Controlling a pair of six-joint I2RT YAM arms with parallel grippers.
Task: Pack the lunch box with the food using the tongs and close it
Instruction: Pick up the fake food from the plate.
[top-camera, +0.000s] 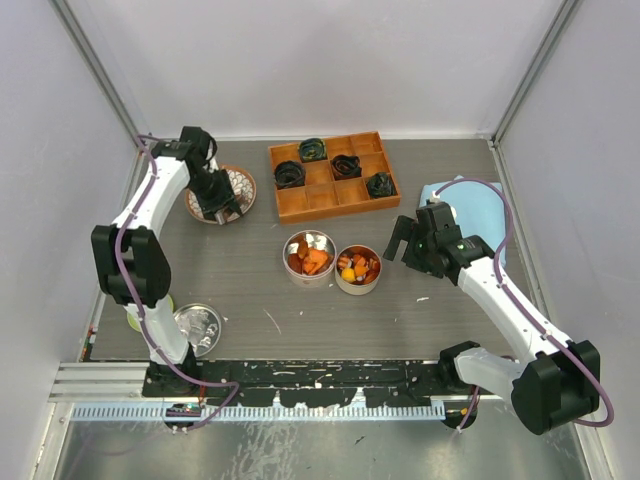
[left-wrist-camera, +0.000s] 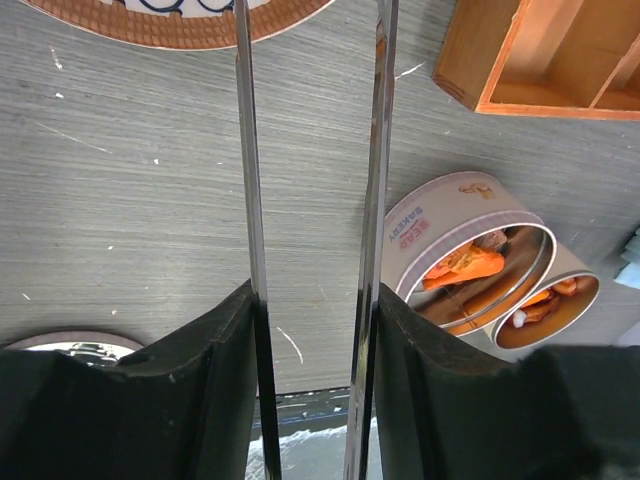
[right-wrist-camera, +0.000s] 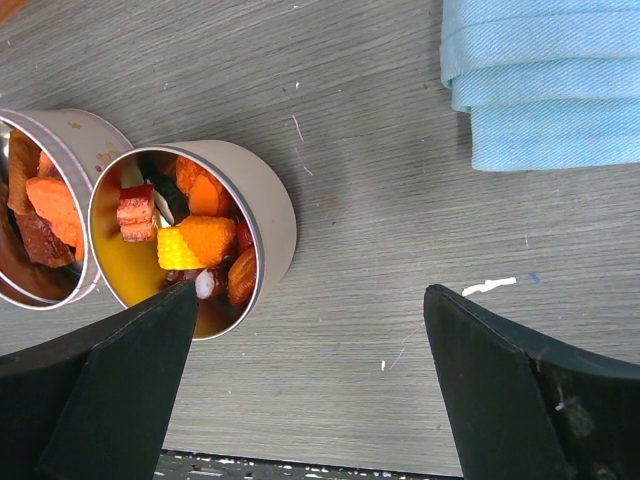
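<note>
My left gripper (top-camera: 216, 206) hangs over the near edge of a brown-rimmed plate (top-camera: 243, 186) at the back left. It is shut on the tongs (left-wrist-camera: 249, 150). Their two thin silver arms run between the pads (left-wrist-camera: 215, 350) and reach up to the plate (left-wrist-camera: 180, 30). The lunch box shows as two open round tins, left (top-camera: 293, 243) and right (top-camera: 370, 285), side by side mid-table. Both hold food (right-wrist-camera: 195, 240): orange, red and yellow chunks. My right gripper (top-camera: 400, 241) stands open just right of the right tin (right-wrist-camera: 270, 210), with only bare table between its fingers (right-wrist-camera: 130, 380).
A wooden tray (top-camera: 330, 200) with dark coiled lumps stands at the back centre. A folded blue cloth (top-camera: 470, 200) lies behind my right arm. A round metal lid (top-camera: 197, 325) lies near the left arm's base, with a green thing (top-camera: 135, 318) beside it.
</note>
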